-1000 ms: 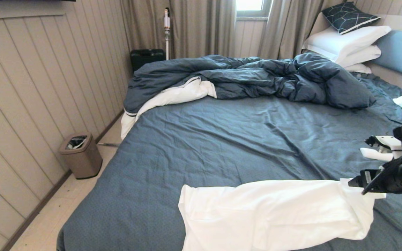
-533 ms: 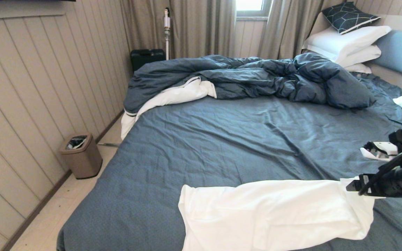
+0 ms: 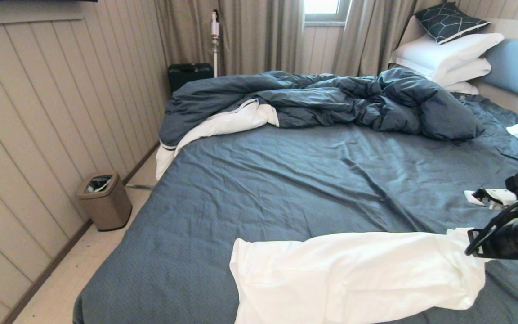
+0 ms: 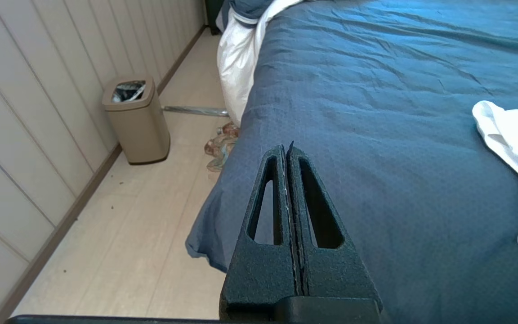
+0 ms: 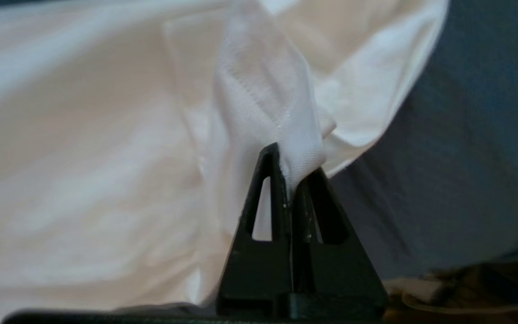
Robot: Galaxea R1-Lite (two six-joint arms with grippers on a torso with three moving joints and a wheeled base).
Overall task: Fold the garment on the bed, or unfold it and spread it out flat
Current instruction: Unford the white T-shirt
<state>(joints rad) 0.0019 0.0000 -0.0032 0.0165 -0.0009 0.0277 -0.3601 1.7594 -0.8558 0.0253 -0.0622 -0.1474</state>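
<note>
A white garment [image 3: 353, 274] lies across the near part of the bed [image 3: 286, 180], whose dark blue-grey sheet is wrinkled. At the garment's right end my right gripper [image 3: 470, 240] is shut on a fold of the white cloth [image 5: 281, 135], which rises from between its fingertips [image 5: 292, 175]. The left gripper [image 4: 287, 150] is shut with nothing in it; it hangs over the bed's near left corner and does not show in the head view. The garment's left edge [image 4: 506, 148] lies a good way to its side.
A rumpled duvet [image 3: 331, 101] lies across the far half of the bed, with white pillows [image 3: 448, 56] and a light blue headboard [image 3: 517, 67] at the far right. A tan bin [image 3: 104, 200] stands on the floor by the panelled wall, left of the bed.
My right gripper has drawn back to the right and sunk a little, and it has closed on the garment's right end, which lies almost as before. The left arm has stayed out of the head view.
</note>
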